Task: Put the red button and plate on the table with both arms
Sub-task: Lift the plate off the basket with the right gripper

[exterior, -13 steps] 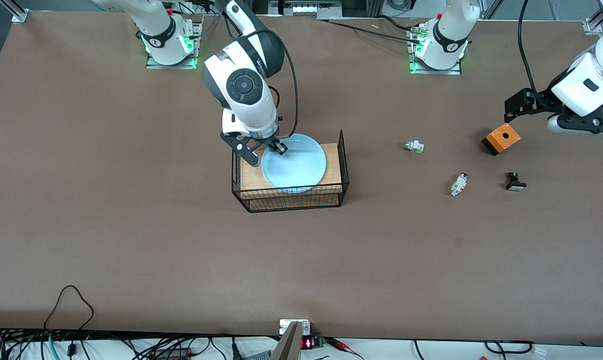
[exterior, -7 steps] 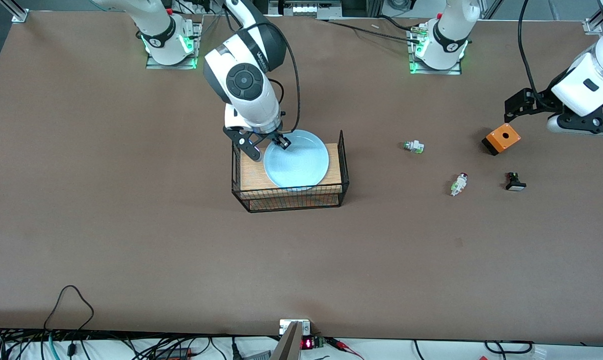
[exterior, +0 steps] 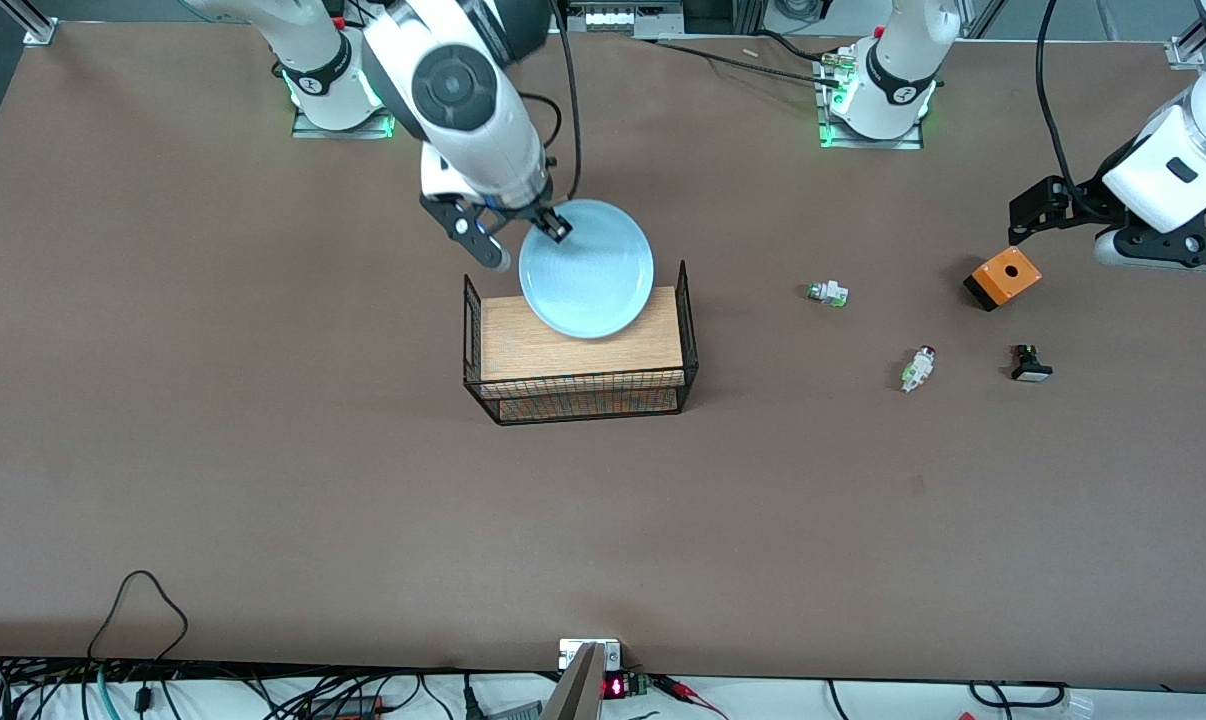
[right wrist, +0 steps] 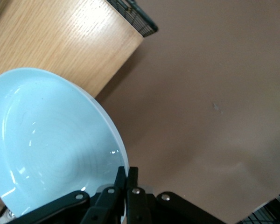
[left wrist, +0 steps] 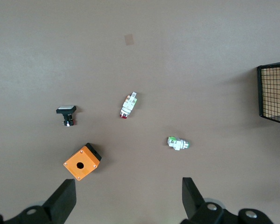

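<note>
One plate (exterior: pixel 588 270), rim pinched by right end effector (exterior: pixel 555 226)

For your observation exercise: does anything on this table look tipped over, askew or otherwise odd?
Yes: the red button and the green-capped button lie on their sides. The plate, held by the right gripper, hangs half off the rack.

Round pale blue plate (exterior: pixel 587 268) with shallow rim, plain and glossy, held off its support by one edge in the clamped fingers of the right gripper (exterior: pixel 555 226); it hangs over the rack's wooden top and the table (exterior: pixel 263 450). Red button (exterior: pixel 917 368), a tiny whitish body tinged green with a dark red cap, lies on its side on the matte brown table toward the left arm's end, well apart from the plate.
</note>
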